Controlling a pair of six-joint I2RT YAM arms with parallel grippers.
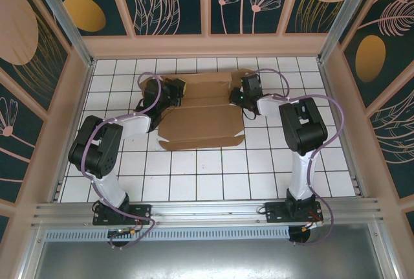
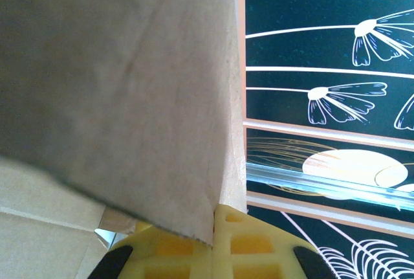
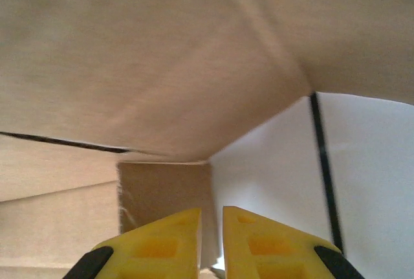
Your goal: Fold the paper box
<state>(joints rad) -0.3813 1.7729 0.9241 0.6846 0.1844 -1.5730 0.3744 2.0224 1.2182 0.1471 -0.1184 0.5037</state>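
While the left pincer (image 2: 214,230) pinches the paper box (image 1: 200,123), the right pincer (image 3: 211,234) grips nothing.

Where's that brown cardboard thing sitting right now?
In the top view, the paper box lies on the tiled table toward its far edge, between the left gripper and right gripper.

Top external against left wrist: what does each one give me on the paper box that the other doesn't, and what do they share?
Top external: the whole paper box as a mostly flat sheet on the white tiled table, with the left gripper and right gripper at opposite ends of its far part. Left wrist: the close detail, a raised cardboard flap whose lower edge runs down between the yellow fingers. Shared: the brown cardboard at the left gripper and the dark flowered wall.
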